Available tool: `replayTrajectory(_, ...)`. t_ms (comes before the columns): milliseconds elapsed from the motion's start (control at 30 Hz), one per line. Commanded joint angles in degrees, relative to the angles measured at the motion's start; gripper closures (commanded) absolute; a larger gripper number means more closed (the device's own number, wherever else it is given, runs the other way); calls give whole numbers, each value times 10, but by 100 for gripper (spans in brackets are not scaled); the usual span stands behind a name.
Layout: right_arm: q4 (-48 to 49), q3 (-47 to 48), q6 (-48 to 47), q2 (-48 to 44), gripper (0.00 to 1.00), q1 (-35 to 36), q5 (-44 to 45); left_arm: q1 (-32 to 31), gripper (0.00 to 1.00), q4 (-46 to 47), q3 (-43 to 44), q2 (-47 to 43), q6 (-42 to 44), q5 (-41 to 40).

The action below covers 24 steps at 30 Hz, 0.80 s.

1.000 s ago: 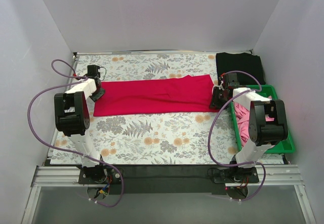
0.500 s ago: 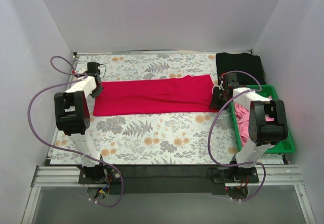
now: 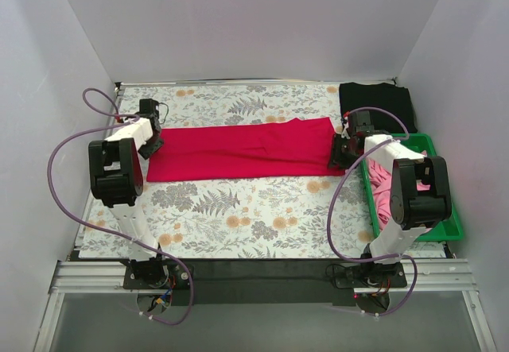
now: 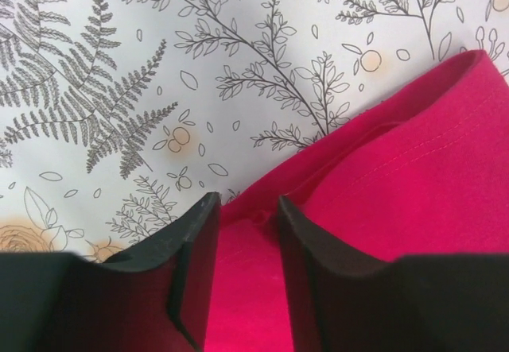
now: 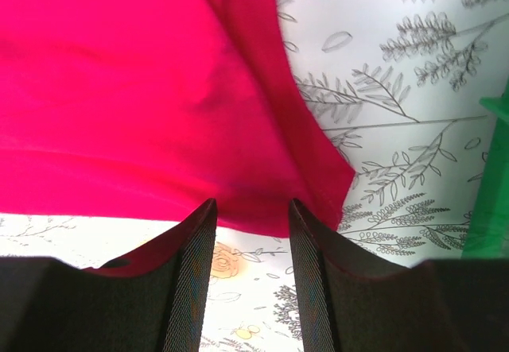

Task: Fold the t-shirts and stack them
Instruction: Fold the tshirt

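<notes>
Red t-shirt (image 3: 238, 152) cloth shows in the gap of both hands. The left hand (image 4: 246, 209) has its two fingers apart. The shirt's left end lies right under the gap, with a small wrinkle of cloth between the tips. The right hand (image 5: 250, 207) has its fingers apart too, and the shirt's right end, near its corner, lies under that gap. I cannot tell for sure if the tips touch the cloth or hang just over it, since the close views look down past the fingers.

Going out from the hands, the shirt is a long flat strip on the counter (image 3: 238, 209). Its long side runs from left to right, so it lies between the two hands, with one hand at each short end. Neither hand is nearer; each has its own end. I think the next move hangs on that. Each hand can pinch its end, and then the ends can be brought together to fold the strip shorter.

Farther out, a black t-shirt (image 3: 378, 102) lies in a neat square at the far right corner, just behind the right hand. Pink t-shirts (image 3: 382, 181) sit in the green bin (image 3: 445, 226) by the right edge.
</notes>
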Motion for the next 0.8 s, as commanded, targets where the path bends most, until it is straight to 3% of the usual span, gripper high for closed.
replayTrajectory(0,-10,60,-30,-32,58,16,-9,1,61,-19,33,-20,-7,-26)
replayTrajectory(33,-9,69,-41,-35,58,19,-15,1,54,-20,35,-24,-6,-21)
replayTrajectory(233,26,144,-70,-9,59,30,-55,-12,36,-27,17,-84,-11,11)
replayTrajectory(567,59,284,-111,142,66,31,-91,-124,35,-33,-110,-190,-15,100)
replayTrajectory(767,60,328,-129,207,66,29,-103,-131,35,-6,-169,-205,1,140)
